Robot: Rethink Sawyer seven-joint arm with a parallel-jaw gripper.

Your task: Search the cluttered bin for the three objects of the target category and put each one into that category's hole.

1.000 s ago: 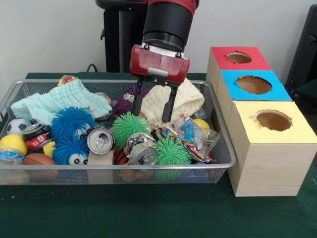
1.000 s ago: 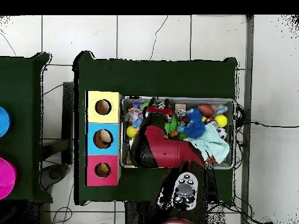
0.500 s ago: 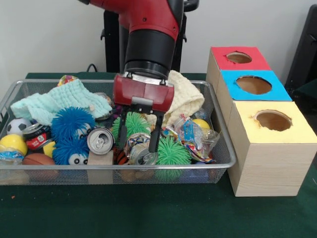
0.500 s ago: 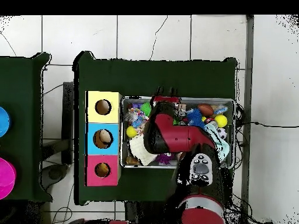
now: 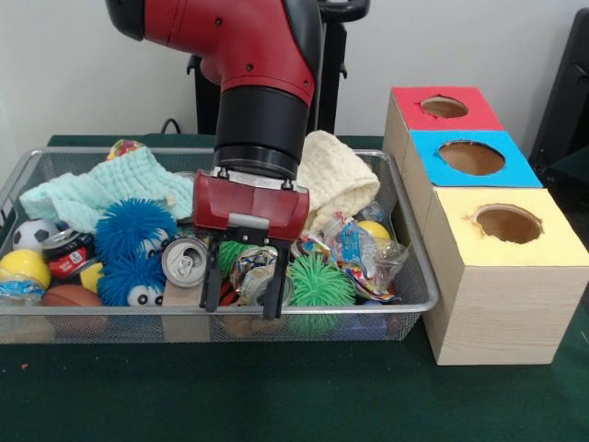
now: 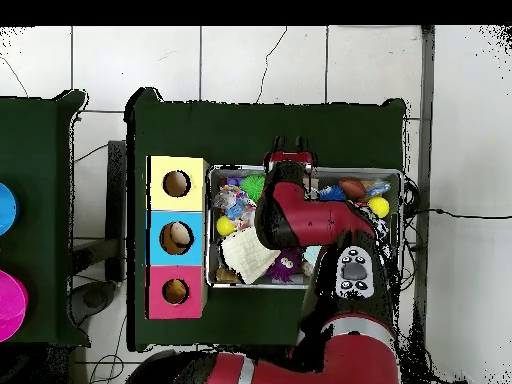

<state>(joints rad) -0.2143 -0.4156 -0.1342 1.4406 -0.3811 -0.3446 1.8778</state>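
The silver wire-mesh bin [image 5: 412, 296] is full of clutter; it also shows in the overhead view [image 6: 404, 203]. My gripper [image 5: 241, 308] is open and low at the bin's front wall. Its fingers [image 5: 272, 302] stand just outside the bin, one of them in front of a crushed can [image 5: 256, 276]. In the overhead view the gripper [image 6: 289, 145] is at the bin's top rim. A scrap of orange with black stripes [image 5: 225, 293], perhaps the tiger toy, shows beside the finger on the left of the front view. I cannot make out the yellow duck. The red-topped box's hole [image 5: 444, 107] is at the far right and also shows in the overhead view [image 6: 176, 291].
Blue puff balls [image 5: 133, 232], a green puff ball [image 5: 317, 281], an open-topped can [image 5: 187, 261], a mint cloth [image 5: 115, 189], a cream cloth [image 5: 339, 175] and small balls [image 5: 25, 267] fill the bin. The blue-topped box [image 5: 471, 157] and the yellow-topped box [image 5: 507, 224] stand beside the red one.
The arm has moved from over the cream cloth toward the bin's front wall and come down. The open fingers are now just outside the bin.
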